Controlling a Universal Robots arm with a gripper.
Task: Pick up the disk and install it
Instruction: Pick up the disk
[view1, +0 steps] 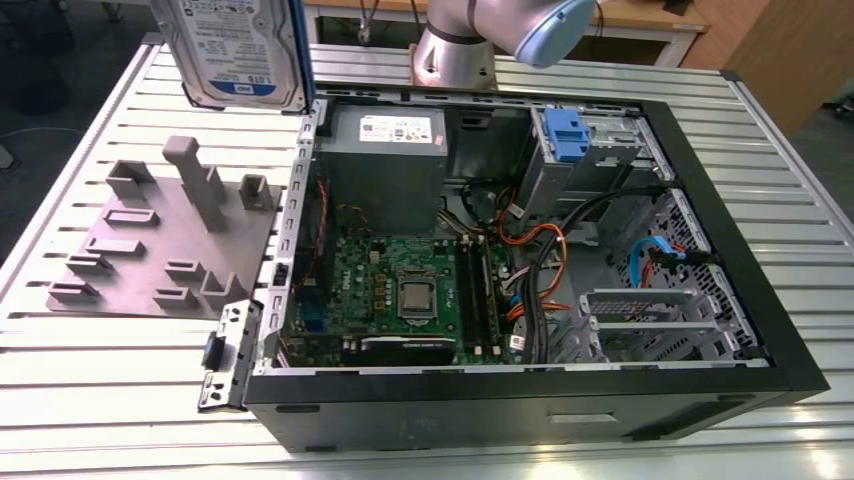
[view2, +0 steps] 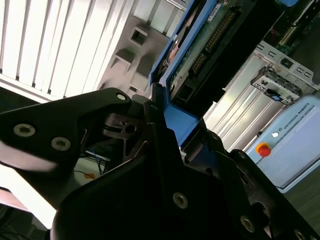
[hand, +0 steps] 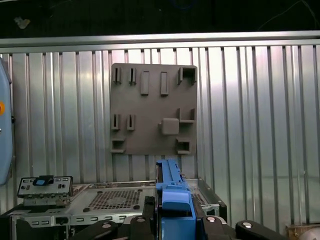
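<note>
The claw (hand: 172, 220) is closed on the disk (view1: 238, 50); in both wrist views its black fingers (view2: 150, 112) clamp the blue edge rail (hand: 170, 182). The disk is held upright, clear of the table (view1: 107, 380), label facing the exterior view, at that view's upper left beside the open computer case (view1: 747, 330). The grey fixture plate (view1: 147, 250) lies on the table beneath. Inside the case, the drive cage (view1: 587, 150) stands beside the power-supply box (view1: 387, 160)
</note>
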